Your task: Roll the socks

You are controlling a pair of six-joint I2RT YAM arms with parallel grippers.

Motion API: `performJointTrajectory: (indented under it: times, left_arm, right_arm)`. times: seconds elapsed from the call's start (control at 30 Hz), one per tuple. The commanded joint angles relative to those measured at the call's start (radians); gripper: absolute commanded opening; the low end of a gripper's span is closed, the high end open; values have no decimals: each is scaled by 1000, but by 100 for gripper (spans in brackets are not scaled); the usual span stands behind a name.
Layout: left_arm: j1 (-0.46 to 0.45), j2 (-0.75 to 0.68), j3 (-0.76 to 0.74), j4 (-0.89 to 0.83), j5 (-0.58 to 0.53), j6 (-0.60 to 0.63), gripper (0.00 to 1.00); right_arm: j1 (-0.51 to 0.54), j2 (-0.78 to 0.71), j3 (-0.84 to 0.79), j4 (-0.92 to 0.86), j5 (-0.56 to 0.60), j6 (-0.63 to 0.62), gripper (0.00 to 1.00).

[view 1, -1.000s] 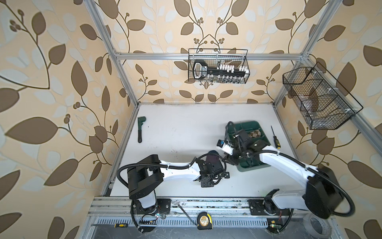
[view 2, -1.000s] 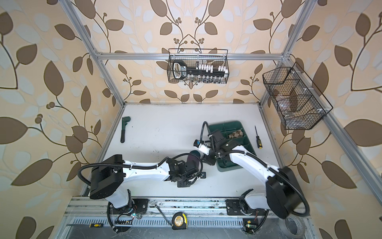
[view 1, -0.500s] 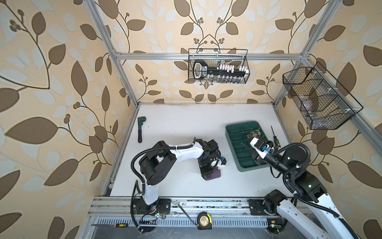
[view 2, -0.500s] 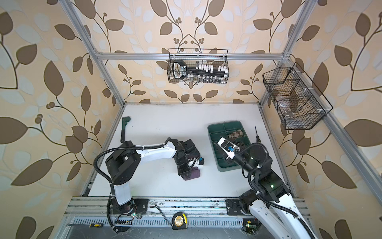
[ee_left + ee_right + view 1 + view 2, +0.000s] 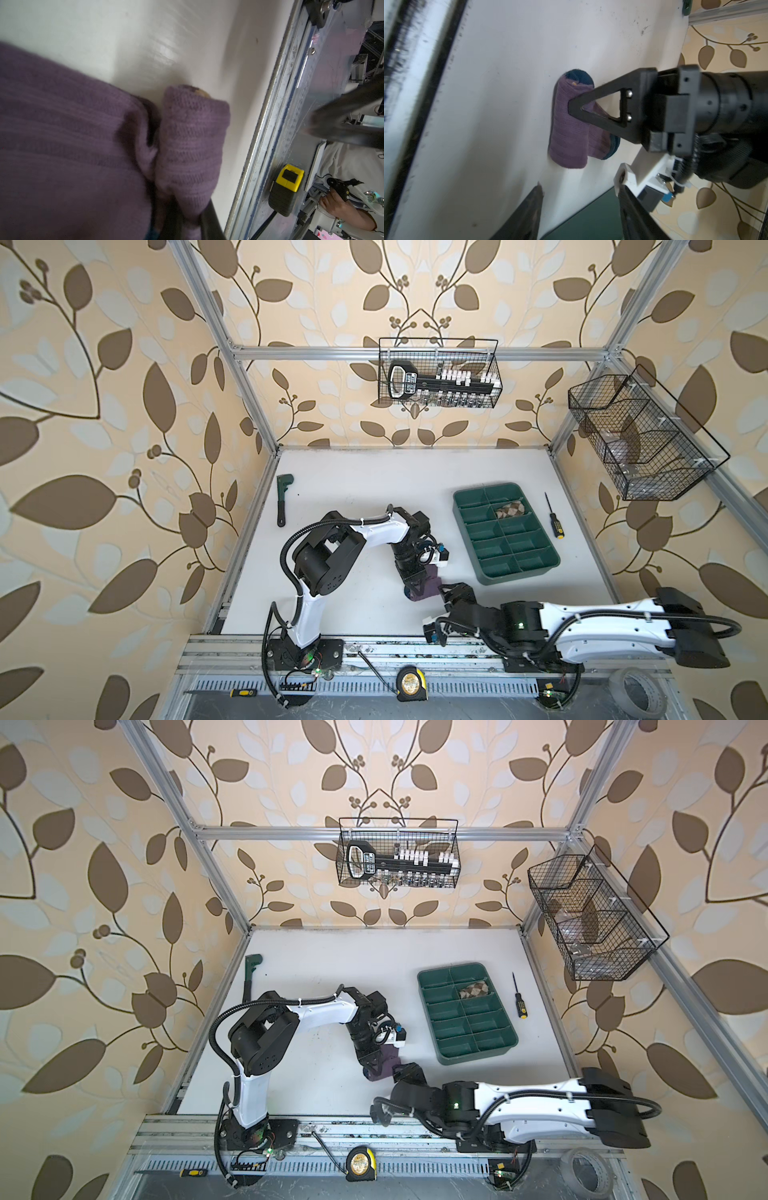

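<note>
The white surface (image 5: 353, 485) fills the floor of the leaf-papered cell. In both top views the left arm (image 5: 376, 531) bends from its base at the front rail towards the middle, and the right arm (image 5: 602, 618) lies low along the front edge, reaching across towards it. A green tray (image 5: 515, 577) with divided compartments sits on the right half of the surface. The purple sock (image 5: 431, 588) lies on the surface near the front, just off the tray's near left corner. In the right wrist view it is a loose ribbed roll (image 5: 569, 135) with navy showing at both ends and a flap folded beside it. The left gripper (image 5: 572, 105) points down onto it, its fingers pressed together and pinching a fold of the purple fabric. The right gripper (image 5: 449, 592) sits just beside the sock on its tray side, fingers spread wide with nothing between them. The argyle sock (image 5: 510, 510) is bundled in a far compartment of the tray's right column. A wrench (image 5: 282, 499) lies by the left wall and a screwdriver (image 5: 552, 519) just right of the tray.
</note>
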Motion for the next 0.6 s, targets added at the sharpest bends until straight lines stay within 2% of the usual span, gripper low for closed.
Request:
performJointTrajectory:
  times: [0.0,0.07,0.17,0.27,0.37,0.47,0.57]
  left_arm:
    - [13,41,-19,-44,-84,6,0]
    - [16,41,-18,-43,-84,4,0]
    - [16,38,-21,-42,-84,4,0]
    - [16,33,-25,-42,-82,8,0]
    - [16,9,-32,-35,-58,10,0]
    - [20,-38,-35,-27,-18,7,8]
    - [23,-102,-39,-15,-28,-8,18]
  right_arm:
    - [-27,108,-8,219,16,-30,59]
    - [-50,181,-17,291,-10,-27,59]
    - [-88,277,-14,365,-20,-8,53]
    - [-117,344,-6,395,-39,21,41]
    - [-131,376,3,382,-75,39,21]
    - [-135,389,7,329,-111,58,6]
    - [-138,381,32,196,-177,87,2]
